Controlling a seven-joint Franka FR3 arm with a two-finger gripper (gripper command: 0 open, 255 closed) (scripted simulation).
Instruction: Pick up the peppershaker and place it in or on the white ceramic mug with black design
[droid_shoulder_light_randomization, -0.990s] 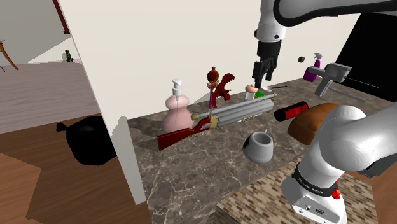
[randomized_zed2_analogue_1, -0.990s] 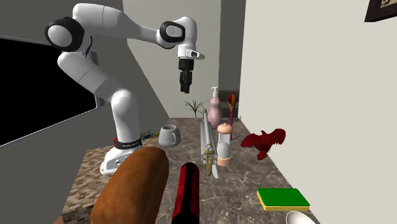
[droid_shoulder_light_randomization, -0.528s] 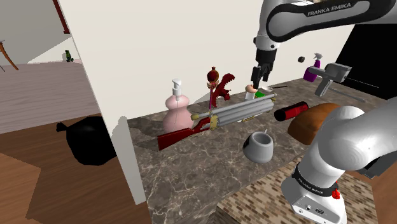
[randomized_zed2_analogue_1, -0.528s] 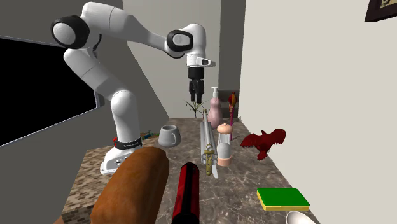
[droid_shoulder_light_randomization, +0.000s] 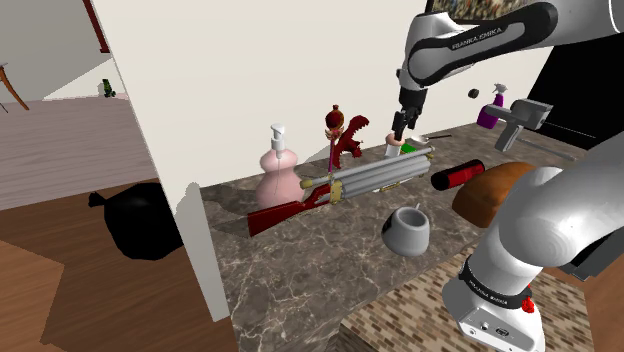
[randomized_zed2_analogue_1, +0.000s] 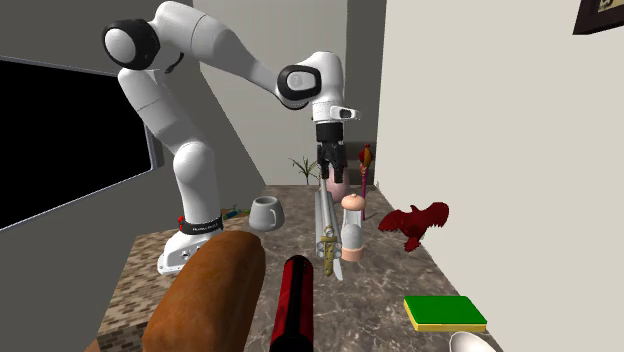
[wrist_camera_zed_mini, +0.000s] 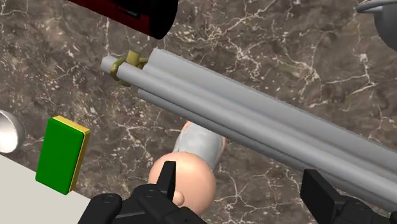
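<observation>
Jaws hang spread above the peppershaker (randomized_zed2_analogue_1: 351, 228), touching nothing. You see it upright on the marble surface (randomized_zed2_analogue_1: 380, 280), long axis vertical, pink cap pointing up, just beside the grey gun barrels (randomized_zed2_analogue_1: 324, 215). In the second exterior view the mug (randomized_zed2_analogue_1: 265, 213) sits at its nine o'clock, well apart.

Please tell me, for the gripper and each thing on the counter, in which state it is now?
gripper: open, holding nothing.
pepper shaker: upright on the counter, below the gripper, not held.
mug: upright, mouth up.
toy gun: lying flat.
red cylinder: lying on its side.
soap dispenser: upright.
</observation>
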